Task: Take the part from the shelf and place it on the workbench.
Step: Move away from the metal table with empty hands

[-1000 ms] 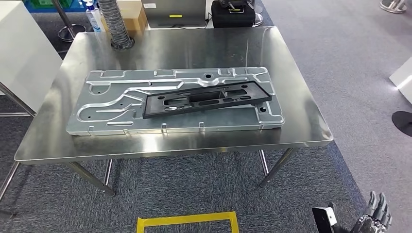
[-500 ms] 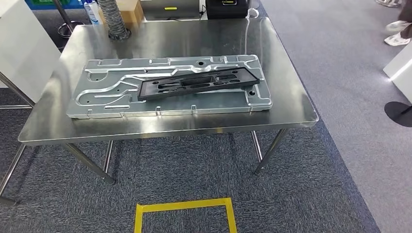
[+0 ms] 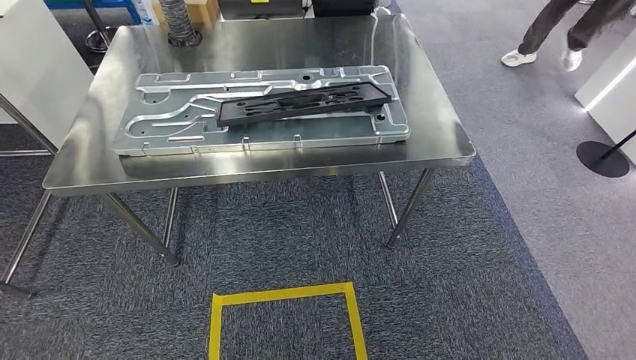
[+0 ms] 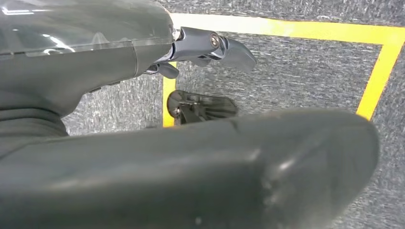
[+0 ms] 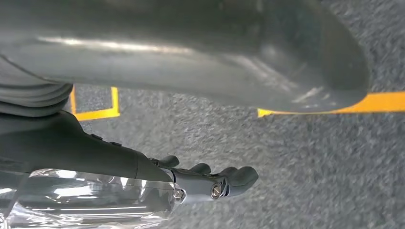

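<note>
Head view: the black part (image 3: 304,102) lay flat on top of a big silver metal plate (image 3: 255,112), slightly skewed to the plate's long edge, w/ its right end near the plate's far right corner. The plate sat on the steel worktop (image 3: 442,142), taking up most of the middle. A ribbed grey hose (image 3: 178,19) stood at the worktop's far left edge. Grey carpet (image 3: 285,232) lay below, w/ a yellow tape square (image 3: 285,319) on it just in front of the worktop. A person's legs (image 3: 559,30) were at the top right, beyond the worktop, and a round black base (image 3: 602,159) sat on the floor at far right.

Left hand (image 4: 210,47), in the left wrist view, hung over the carpet and yellow tape, fingers loosely extended and apart, grasping nothing. Right hand (image 5: 210,179), in the right wrist view, was likewise over the carpet, fingers slightly curled but apart, nothing in it.
</note>
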